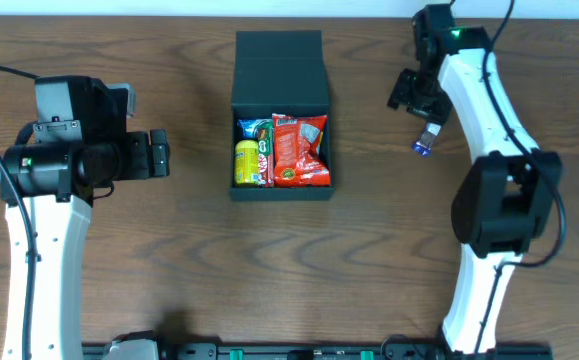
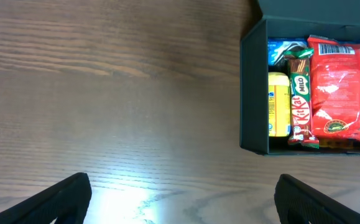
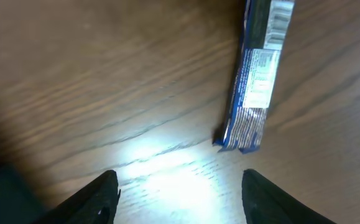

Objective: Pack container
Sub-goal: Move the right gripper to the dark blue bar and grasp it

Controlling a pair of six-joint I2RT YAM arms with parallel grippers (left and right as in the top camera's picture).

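Observation:
The black container (image 1: 281, 68) stands open at the table's middle, its lid flap lying back on the far side. Inside lie a red snack bag (image 1: 300, 150), a KitKat bar (image 1: 266, 160), a yellow canister (image 1: 245, 163) and a blue packet (image 1: 250, 128). The left wrist view shows the container's wall (image 2: 252, 93) and these snacks at upper right. A blue and silver snack bar (image 3: 254, 81) lies on the table, also seen overhead (image 1: 425, 142). My right gripper (image 3: 178, 199) is open and empty, just short of that bar. My left gripper (image 2: 183, 202) is open and empty, left of the container.
The table is dark wood (image 1: 169, 250). The right arm (image 1: 489, 120) reaches along the right side to the far edge. The left arm (image 1: 59, 160) sits at the left. A black rail runs along the near edge (image 1: 299, 350).

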